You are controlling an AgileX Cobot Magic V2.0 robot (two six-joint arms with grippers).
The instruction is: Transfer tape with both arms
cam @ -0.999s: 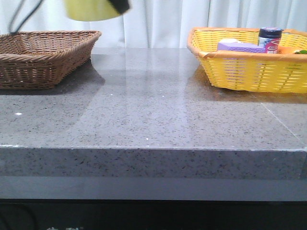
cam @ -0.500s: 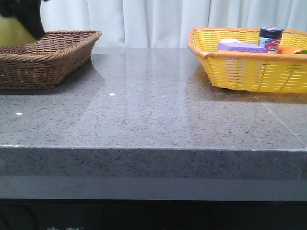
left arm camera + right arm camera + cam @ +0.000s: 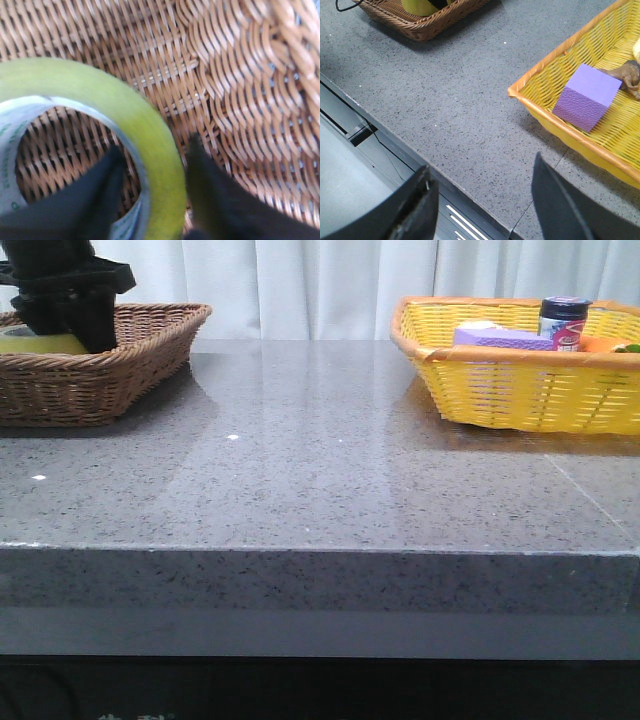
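Setting: a white curtain hangs behind a grey speckled worktop (image 3: pixel 330 470) carrying two baskets
Brown basket (image 3: pixel 120 365): on the robot's left side, directly under the left gripper (image 3: pixel 150 172)
Tape (image 3: pixel 145 125): down inside the brown basket, its yellow edge just showing over the rim in the front view; whether it already rests on the weave I cannot tell
Left gripper: opening around the tape's wall, one finger inside the core hole and the other outside the yellow band
Key relation: the roll's hole axis runs roughly along the gripper's line of sight, so the roll lies flat over the basket floor; letting go should only need the fingers to part sideways across the band
Right gripper (image 3: pixel 485 200): fingers spread, holding nothing, hanging off the near edge of the worktop and well apart from the tape
Nearer arm: the left one, by far
Yellow basket (image 3: pixel 520 380): beyond the right gripper, holding a purple sponge block (image 3: pixel 587 97) and a dark-lidded jar (image 3: pixel 563 322)
Stage: by my reading the transfer is close to finished, with the release under way
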